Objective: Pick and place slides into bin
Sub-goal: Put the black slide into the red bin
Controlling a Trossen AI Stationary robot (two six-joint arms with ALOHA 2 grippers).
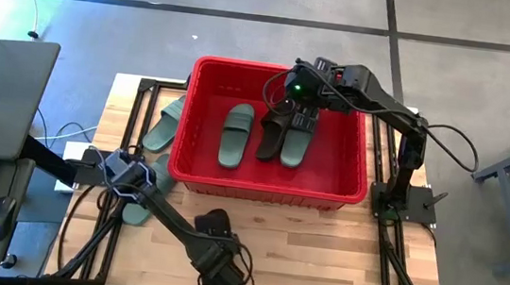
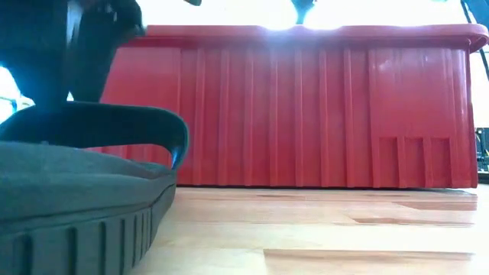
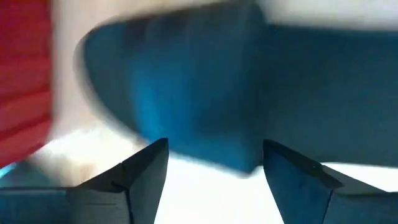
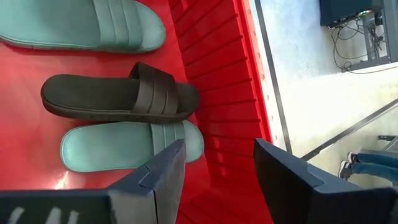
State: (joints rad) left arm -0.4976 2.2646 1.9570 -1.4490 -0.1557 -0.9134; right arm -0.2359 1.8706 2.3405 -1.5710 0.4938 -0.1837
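**Black slide at the near edge, three already binned**

At the surface's left edge you have two green slides (image 1: 164, 125) beside the bin (image 1: 197, 170). Your left tool (image 1: 222, 274), fingers spread, hangs over a black slide (image 1: 211, 223) at the near edge; it looks rubbery, light and flexible, so pinch the strap. Your left arm reaches low and forward. Inside the bin, your right tool (image 1: 292, 82) hovers, jaws apart and empty, above three slides (image 1: 237, 134).

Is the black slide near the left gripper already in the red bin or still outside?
Outside. The black slide lies on the wooden table, in front of the bin, under the left gripper.
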